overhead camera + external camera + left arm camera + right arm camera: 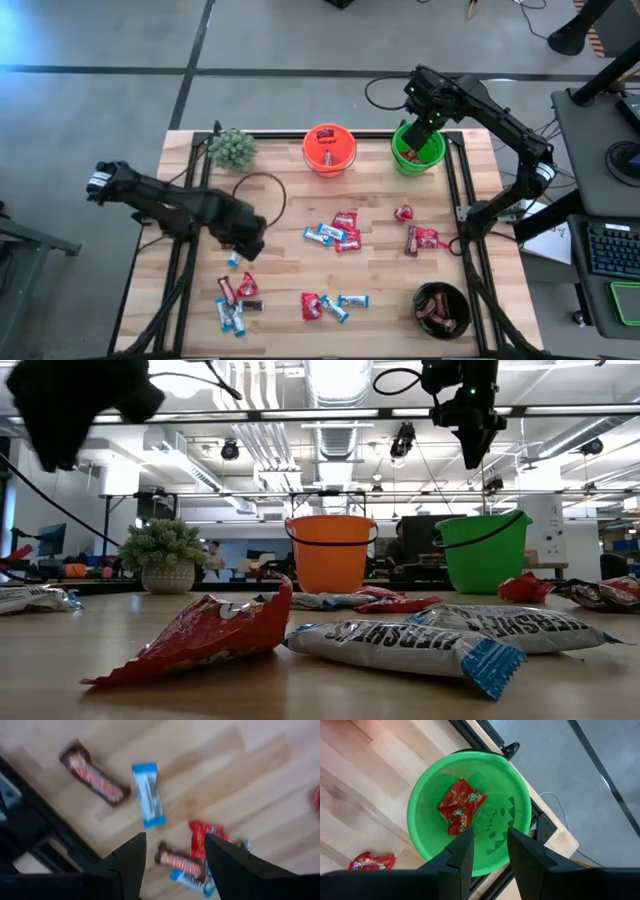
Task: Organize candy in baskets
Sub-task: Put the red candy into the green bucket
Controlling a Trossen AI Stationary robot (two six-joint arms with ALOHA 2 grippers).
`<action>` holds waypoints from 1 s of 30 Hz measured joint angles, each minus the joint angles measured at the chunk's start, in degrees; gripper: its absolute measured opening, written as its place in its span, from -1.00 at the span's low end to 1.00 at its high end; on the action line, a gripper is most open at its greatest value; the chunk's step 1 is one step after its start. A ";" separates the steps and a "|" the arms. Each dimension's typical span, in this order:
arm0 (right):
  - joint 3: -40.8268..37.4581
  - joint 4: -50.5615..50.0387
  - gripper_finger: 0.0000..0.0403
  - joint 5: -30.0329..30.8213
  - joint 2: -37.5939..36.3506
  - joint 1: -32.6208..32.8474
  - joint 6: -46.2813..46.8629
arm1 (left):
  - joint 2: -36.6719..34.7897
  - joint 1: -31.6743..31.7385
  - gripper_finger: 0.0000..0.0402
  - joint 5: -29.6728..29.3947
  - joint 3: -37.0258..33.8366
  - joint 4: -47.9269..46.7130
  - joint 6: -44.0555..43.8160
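Wrapped candy lies scattered on the wooden table [280, 275], in red, light blue and brown clusters [335, 233] [235, 300]. My left gripper [245, 237] hangs open above the near-left cluster. The left wrist view shows its fingers [172, 847] over a light blue candy [148, 794], a brown bar [92, 774] and a red candy [205, 837], touching none. My right gripper [425, 122] hovers open and empty above the green pail [470, 805], which holds red candy [461, 805]. The orange pail [329, 148] stands beside it, and the black bowl [442, 308] holds dark candies.
A fuzzy green plant [232, 148] stands at the far left corner, and a dark cable loop [260, 195] sticks out from my left gripper. Black frame rails [460, 200] run along both table sides. One red candy [370, 861] lies on the table beside the green pail.
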 joint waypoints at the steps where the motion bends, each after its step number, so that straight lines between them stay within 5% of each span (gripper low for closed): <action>1: 0.00 0.00 -0.46 -0.01 0.00 0.00 0.00 | 0.00 -1.44 -0.09 0.50 -0.06 0.29 -1.05; 10: 0.00 -0.30 -0.48 0.00 -0.09 0.00 -0.36 | 1.14 -11.42 -0.09 0.97 -0.24 12.07 -11.66; 20: 0.00 -6.69 -0.46 -0.01 -0.26 0.09 0.24 | 11.08 -17.90 -0.09 2.74 -0.30 21.99 -14.43; 30: 0.00 -7.64 -0.46 -2.41 -0.61 0.09 4.61 | 20.26 -19.71 -0.09 4.52 -0.32 20.68 -15.24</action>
